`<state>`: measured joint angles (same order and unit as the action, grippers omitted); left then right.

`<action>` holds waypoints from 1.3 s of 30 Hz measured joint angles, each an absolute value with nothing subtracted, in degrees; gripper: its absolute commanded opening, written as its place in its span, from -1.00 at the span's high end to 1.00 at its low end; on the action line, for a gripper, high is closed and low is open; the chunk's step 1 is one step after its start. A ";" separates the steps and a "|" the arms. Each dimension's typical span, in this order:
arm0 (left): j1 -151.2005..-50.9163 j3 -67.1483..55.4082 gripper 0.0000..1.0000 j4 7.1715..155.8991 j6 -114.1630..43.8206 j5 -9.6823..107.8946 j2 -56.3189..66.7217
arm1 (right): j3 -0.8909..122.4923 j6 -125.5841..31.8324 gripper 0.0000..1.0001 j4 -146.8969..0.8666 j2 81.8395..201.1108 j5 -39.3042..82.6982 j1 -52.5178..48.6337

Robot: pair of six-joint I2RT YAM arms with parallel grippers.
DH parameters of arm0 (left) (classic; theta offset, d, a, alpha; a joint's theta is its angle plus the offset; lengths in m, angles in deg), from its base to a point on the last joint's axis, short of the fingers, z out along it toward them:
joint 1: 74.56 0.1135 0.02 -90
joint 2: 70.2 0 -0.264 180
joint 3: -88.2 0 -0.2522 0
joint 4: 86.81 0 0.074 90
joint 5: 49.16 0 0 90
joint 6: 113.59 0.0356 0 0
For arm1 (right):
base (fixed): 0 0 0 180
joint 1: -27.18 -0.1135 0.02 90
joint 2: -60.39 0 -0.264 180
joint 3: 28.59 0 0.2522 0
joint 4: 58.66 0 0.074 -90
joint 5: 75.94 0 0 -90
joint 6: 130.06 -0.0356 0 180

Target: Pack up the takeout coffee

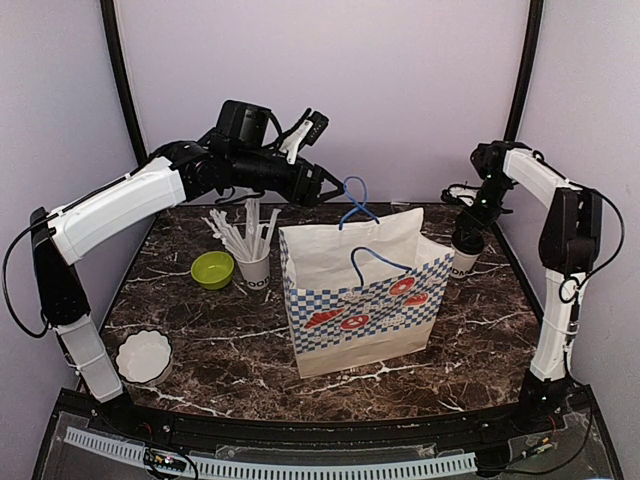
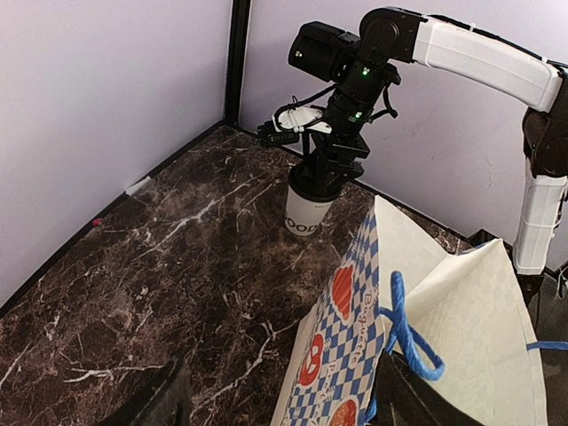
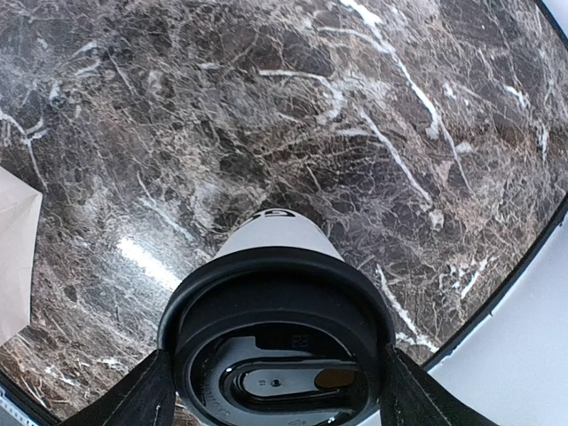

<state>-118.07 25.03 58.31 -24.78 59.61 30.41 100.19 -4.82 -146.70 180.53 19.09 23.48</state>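
**One Coffee Waiting at Two O'Clock, Bag Standing Open**

The right gripper [image 1: 468, 232] is reaching down over a coffee cup [image 2: 306, 213]. The cup is standing upright on the marble table [image 1: 220, 340] at about two o'clock in the overhead view, just beside the three o'clock side of the paper bag [image 1: 360, 300]. The gripper's fingers [image 3: 142, 399] are sitting on either side of the black lid [image 3: 275, 355], right at its rim. I cannot tell whether they are already pinching the cup or only flanking it.

The left gripper [image 1: 328, 190] is hovering at the bag's twelve o'clock edge, partly open, with its fingertips at the raised blue handle [image 1: 352, 200]. The bag's mouth is gaping upward.

The packing is looking barely begun, since this cup is sitting outside the bag. No second lidded cup is showing in any view, and the bag's walls are hiding whether one is already inside. What seems left is gripping this cup firmly, lifting it, carrying it toward nine o'clock over the bag's mouth and lowering it in upright. The straw cup [image 1: 252, 268] at the bag's ten o'clock and the green bowl [image 1: 212, 268] beside it are not part of the job.
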 measured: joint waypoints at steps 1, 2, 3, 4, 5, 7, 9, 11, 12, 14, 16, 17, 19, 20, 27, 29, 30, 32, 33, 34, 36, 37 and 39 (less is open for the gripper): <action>-118.07 25.03 -0.47 58.31 -24.78 59.61 30.41 | 100.04 -4.82 -0.63 -146.77 180.53 18.81 23.48; -118.07 25.03 -0.47 58.31 -24.76 59.61 30.41 | 99.86 -4.82 -0.64 -146.85 180.53 18.48 23.48; -118.07 25.03 -0.46 58.28 -24.76 59.61 30.41 | 99.60 -4.77 -0.65 -146.92 180.53 18.26 23.50; -118.07 25.03 -0.46 58.28 -24.76 59.63 30.41 | 99.45 -4.80 -0.64 -147.01 180.53 18.07 23.50; -118.07 25.03 -0.46 58.28 -24.74 59.61 30.41 | 99.38 -4.75 -0.61 -146.98 180.53 17.85 23.48; -118.07 25.03 -0.46 58.28 -24.72 59.61 30.41 | 99.25 -4.75 -0.54 -146.90 180.51 17.59 23.44; -118.07 25.03 -0.46 58.28 -24.72 59.61 30.41 | 99.14 -4.77 -0.46 -146.90 180.49 17.59 23.39; -118.07 25.03 -0.46 58.28 -24.70 59.61 30.41 | 99.14 -4.82 -0.36 -146.83 180.49 17.48 23.37; -118.07 25.01 -0.47 58.28 -24.70 59.61 30.41 | 99.14 -4.75 -0.33 -146.88 180.49 17.48 23.37; -118.07 25.01 -0.46 58.26 -24.56 59.50 30.41 | 99.10 -4.66 -0.30 -146.88 180.42 17.32 23.37; -118.07 25.01 -0.46 58.26 -24.06 59.30 30.41 | 98.70 -4.66 -0.29 -146.83 180.09 17.00 23.37; -118.07 25.01 -0.46 58.24 -23.78 59.15 30.41 | 98.46 -4.60 -0.29 -146.79 179.88 16.93 23.37; -118.07 25.01 -0.46 58.20 -23.25 58.67 30.41 | 98.02 -4.58 -0.29 -146.96 179.46 16.62 23.37; -118.07 25.01 -0.47 58.07 -22.90 58.32 30.41 | 97.65 -4.58 -0.28 -146.98 179.07 16.51 23.37; -117.45 25.01 -0.47 56.12 -20.76 55.92 30.39 | 97.02 -4.34 -0.24 -148.23 172.36 16.06 23.02; -117.06 25.01 -0.47 55.42 -19.86 54.71 30.35 | 97.52 -4.14 -0.19 -149.06 169.58 16.69 22.82; -116.82 25.01 -0.47 55.14 -19.45 54.01 30.30 | 98.05 -4.07 -0.19 -149.39 168.62 17.06 22.74; -116.34 25.01 -0.48 54.29 -18.66 52.48 30.15 | 99.86 -4.12 -0.19 -149.87 166.52 18.18 22.34; -116.08 25.01 -0.48 53.87 -18.38 51.85 30.02 | 100.89 -4.16 -0.19 -149.89 165.60 18.66 22.19; -115.73 25.01 -0.48 53.41 -18.16 51.28 29.91 | 101.89 -4.20 -0.19 -149.91 164.97 19.14 21.99; -114.94 25.01 -0.49 52.21 -17.81 50.63 29.39 | 104.93 -4.42 -0.19 -149.78 163.59 20.51 21.60; -114.61 25.01 -0.49 51.82 -17.72 50.54 29.10 | 106.75 -4.53 -0.19 -149.74 162.98 21.43 21.51; -113.96 25.01 -0.49 50.79 -17.53 50.43 28.23 | 110.29 -4.73 -0.19 -149.37 161.87 23.75 21.16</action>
